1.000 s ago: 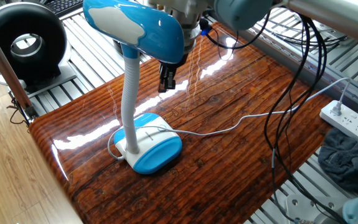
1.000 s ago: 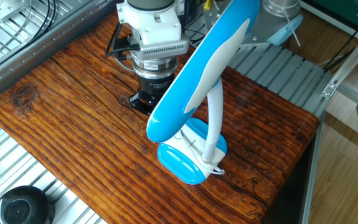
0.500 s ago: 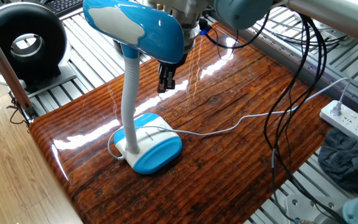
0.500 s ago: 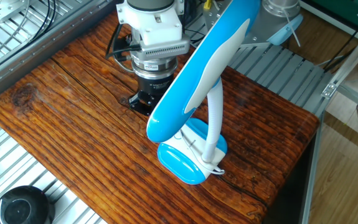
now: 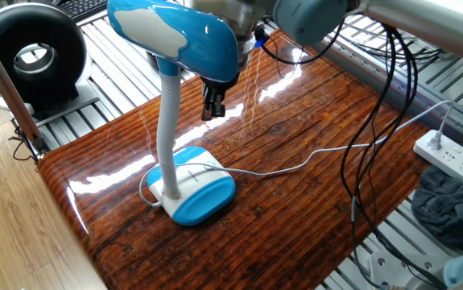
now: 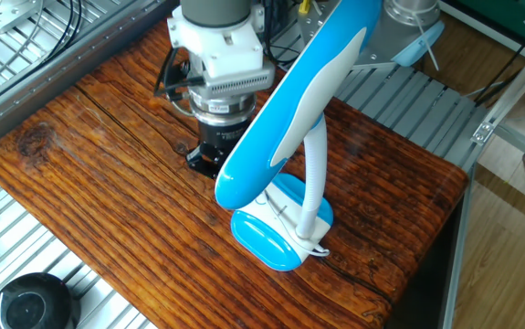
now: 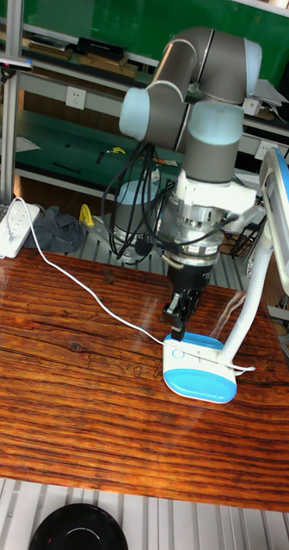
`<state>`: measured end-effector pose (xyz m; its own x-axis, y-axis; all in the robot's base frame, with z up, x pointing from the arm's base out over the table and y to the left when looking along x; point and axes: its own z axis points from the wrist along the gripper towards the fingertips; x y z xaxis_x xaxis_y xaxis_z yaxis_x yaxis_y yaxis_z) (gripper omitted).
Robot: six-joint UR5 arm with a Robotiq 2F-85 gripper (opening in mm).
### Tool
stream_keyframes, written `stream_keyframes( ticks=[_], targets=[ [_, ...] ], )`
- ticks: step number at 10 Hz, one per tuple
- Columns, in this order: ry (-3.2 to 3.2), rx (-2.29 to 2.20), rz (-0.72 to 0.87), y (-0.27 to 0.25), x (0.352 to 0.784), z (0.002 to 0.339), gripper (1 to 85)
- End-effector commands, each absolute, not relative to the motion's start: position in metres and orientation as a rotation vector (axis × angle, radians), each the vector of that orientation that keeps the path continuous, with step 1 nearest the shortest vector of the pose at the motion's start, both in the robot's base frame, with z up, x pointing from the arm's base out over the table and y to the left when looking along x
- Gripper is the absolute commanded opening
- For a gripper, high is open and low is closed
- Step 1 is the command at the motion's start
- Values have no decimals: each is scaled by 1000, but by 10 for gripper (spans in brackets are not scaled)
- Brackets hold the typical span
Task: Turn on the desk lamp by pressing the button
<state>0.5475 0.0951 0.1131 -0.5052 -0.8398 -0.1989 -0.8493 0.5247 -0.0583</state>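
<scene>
The desk lamp stands on the wooden table [image 5: 295, 217], with its glossy blue head [image 5: 175, 36] on a white ribbed gooseneck [image 5: 167, 129] over its blue-rimmed white base [image 5: 195, 187]. In the tall fixed view my gripper [image 7: 176, 323] hangs just above the far-left end of the base [image 7: 199, 363], over a small round button [image 7: 180, 351]. Its black fingers come together to one tip, shut on nothing. Elsewhere the gripper [image 5: 212, 111] sits behind the lamp head, and the head [image 6: 289, 100] partly hides the gripper [image 6: 207, 153].
A black round fan [image 5: 30, 52] stands off the table's far left corner. The lamp's thin white cord [image 5: 312, 157] runs across the wood to a power strip [image 5: 456, 161]. Black cables [image 5: 368, 161] hang from the arm, and a grey cloth [image 5: 452, 209] lies beside the table.
The gripper has barely moved above the table. The lamp has not moved.
</scene>
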Motion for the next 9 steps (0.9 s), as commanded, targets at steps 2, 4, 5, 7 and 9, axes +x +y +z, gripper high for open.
stream_keyframes(
  ticks=[2, 4, 5, 7, 9],
  targets=[
    [2549, -1539, 75, 90, 543, 85, 10],
    [2577, -1565, 97, 92, 536, 74, 10],
    [2574, -1572, 109, 94, 534, 69, 10],
    [2546, -1601, 156, 100, 530, 53, 10],
    [2541, -1592, 198, 108, 523, 37, 10]
  ],
)
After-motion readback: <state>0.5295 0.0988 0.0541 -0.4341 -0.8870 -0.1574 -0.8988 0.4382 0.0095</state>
